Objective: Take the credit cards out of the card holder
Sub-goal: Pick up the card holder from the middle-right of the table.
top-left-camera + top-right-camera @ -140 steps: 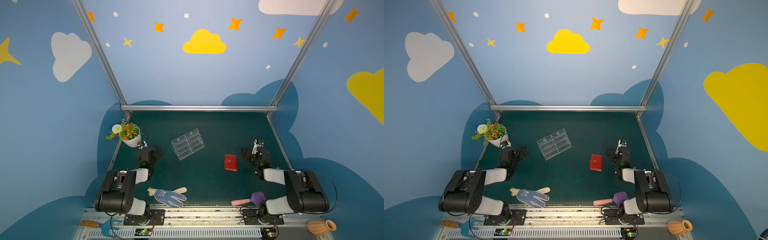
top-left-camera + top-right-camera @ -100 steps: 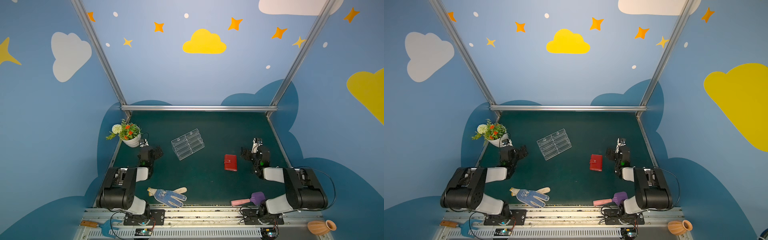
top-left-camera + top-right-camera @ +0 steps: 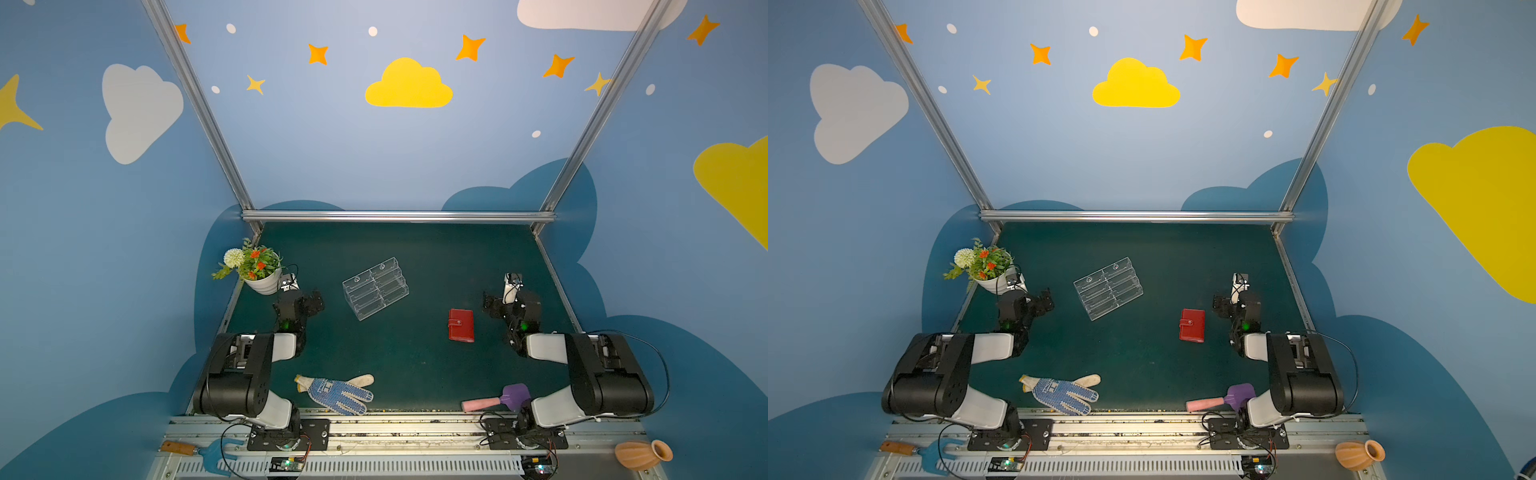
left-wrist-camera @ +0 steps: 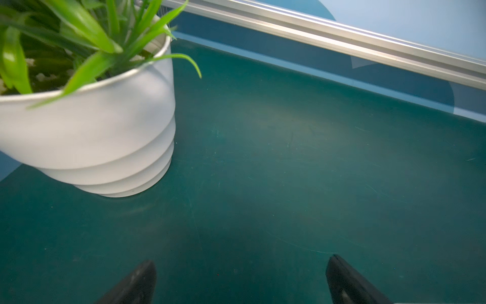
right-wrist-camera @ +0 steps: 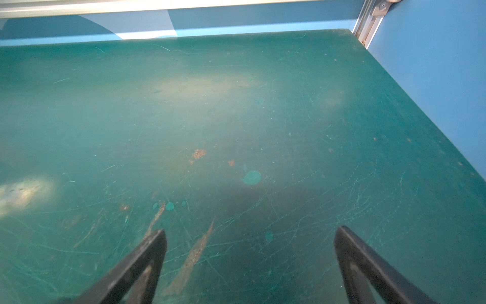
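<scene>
Both left gripper (image 4: 242,260) and right gripper (image 5: 251,229) hold jaws wide apart, empty.

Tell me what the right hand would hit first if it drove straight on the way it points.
Nothing in the way nearby: ahead of the open right hand lies only bare green mat. First in line looks to be the blue back wall below the aluminium rail, though depth is unclear.

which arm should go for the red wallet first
Right. The wallet lies shut on the mat just beside the right end effector, open and empty. The left end effector, also open, sits farther off by the flower pot, with the clear stand roughly between.
</scene>
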You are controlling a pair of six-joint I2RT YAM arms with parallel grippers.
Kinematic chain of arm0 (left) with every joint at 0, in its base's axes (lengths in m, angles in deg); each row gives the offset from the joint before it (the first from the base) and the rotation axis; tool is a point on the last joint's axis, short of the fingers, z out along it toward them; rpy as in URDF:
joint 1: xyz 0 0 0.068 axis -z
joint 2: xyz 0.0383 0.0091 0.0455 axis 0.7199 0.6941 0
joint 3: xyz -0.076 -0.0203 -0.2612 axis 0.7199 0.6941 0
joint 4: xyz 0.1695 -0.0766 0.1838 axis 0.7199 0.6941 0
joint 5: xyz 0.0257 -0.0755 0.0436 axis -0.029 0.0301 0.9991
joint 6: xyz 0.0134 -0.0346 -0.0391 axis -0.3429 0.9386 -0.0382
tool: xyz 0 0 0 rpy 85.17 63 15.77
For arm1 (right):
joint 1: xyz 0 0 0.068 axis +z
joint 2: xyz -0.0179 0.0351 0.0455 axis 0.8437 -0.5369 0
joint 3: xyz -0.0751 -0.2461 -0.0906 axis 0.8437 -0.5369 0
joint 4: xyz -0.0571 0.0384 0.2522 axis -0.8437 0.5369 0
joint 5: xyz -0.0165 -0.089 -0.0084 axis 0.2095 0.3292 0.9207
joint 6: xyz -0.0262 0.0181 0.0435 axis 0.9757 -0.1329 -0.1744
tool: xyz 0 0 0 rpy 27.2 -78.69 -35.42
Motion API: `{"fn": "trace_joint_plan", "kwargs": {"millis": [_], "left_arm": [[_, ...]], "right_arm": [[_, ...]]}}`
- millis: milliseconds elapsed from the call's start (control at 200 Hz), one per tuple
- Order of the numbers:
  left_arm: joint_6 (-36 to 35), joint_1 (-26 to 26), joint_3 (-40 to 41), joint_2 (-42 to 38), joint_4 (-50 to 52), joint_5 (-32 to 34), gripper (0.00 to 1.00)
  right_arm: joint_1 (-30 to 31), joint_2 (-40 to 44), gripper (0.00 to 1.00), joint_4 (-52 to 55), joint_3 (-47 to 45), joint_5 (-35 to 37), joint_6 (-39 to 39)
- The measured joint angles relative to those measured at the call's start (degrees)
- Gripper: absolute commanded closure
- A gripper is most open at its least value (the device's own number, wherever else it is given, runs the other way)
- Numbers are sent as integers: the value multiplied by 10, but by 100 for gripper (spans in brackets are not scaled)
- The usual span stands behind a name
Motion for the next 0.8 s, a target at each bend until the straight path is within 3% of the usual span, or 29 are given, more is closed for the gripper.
{"fn": "trace_joint_plan", "kwargs": {"millis": [255,345,456,551,646,731,801], "left_arm": [[-13,0,-1,-2,2,-10,0],[-36,14,-14,-44,67,-15,0],[-24,75,-58,-177,171,5,0],[43,108,-121,-301,255,1,0],[143,113,-186,-391,320,-59,0],[235,131,-229,-417,352,-146,0],[290,181,-260,-393,384,-210,0]], "right_arm": [[3,5,3,-2,0,1,7],[24,59,3,141,46,20,2],[48,143,3,326,173,9,-47],[57,209,3,435,248,-18,-114],[54,270,3,536,247,-59,-188],[52,301,3,603,200,-111,-238],[52,303,5,648,152,-151,-268]]}}
